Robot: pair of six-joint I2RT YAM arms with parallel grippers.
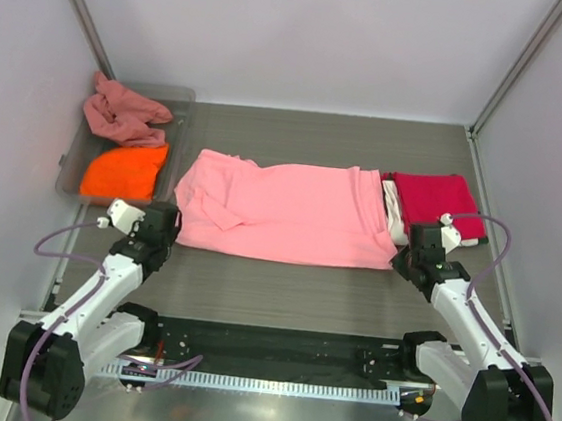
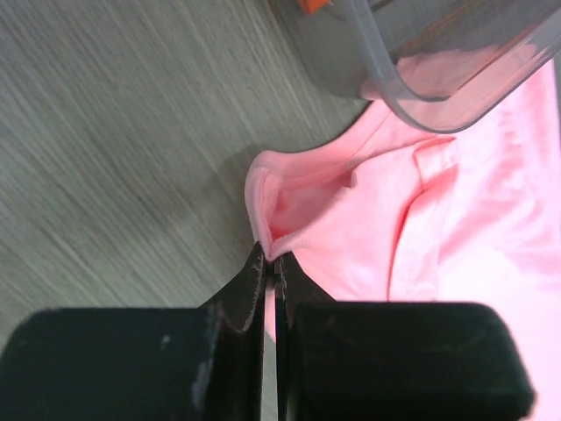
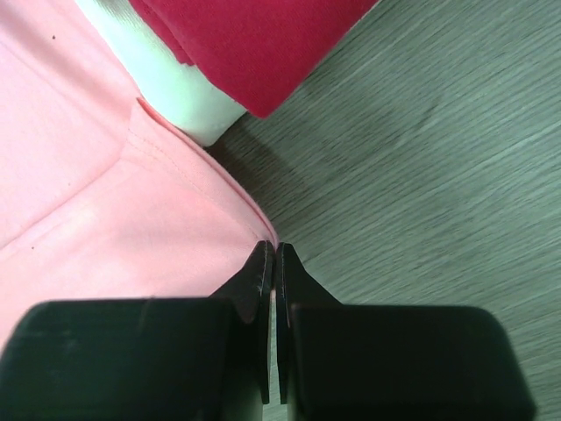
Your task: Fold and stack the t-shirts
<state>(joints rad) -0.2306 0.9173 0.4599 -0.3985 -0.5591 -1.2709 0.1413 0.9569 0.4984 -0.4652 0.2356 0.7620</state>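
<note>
A light pink t-shirt (image 1: 281, 211) lies spread across the middle of the table. My left gripper (image 1: 167, 227) is shut on its near left corner (image 2: 272, 250), pinching a fold of cloth. At the near right corner (image 3: 267, 239), my right gripper (image 1: 416, 247) is shut on the hem. To the right a folded crimson red t-shirt (image 1: 433, 198) rests on a folded white one (image 3: 180, 92). An orange t-shirt (image 1: 124, 171) and a crumpled dusty rose one (image 1: 122, 113) lie in the grey tray (image 1: 184, 100) at the back left.
The tray's clear rim (image 2: 386, 83) stands close beyond the left gripper. Side walls and slanted frame posts (image 1: 81, 4) enclose the table. A black base plate with a ruler strip (image 1: 263, 380) runs along the near edge.
</note>
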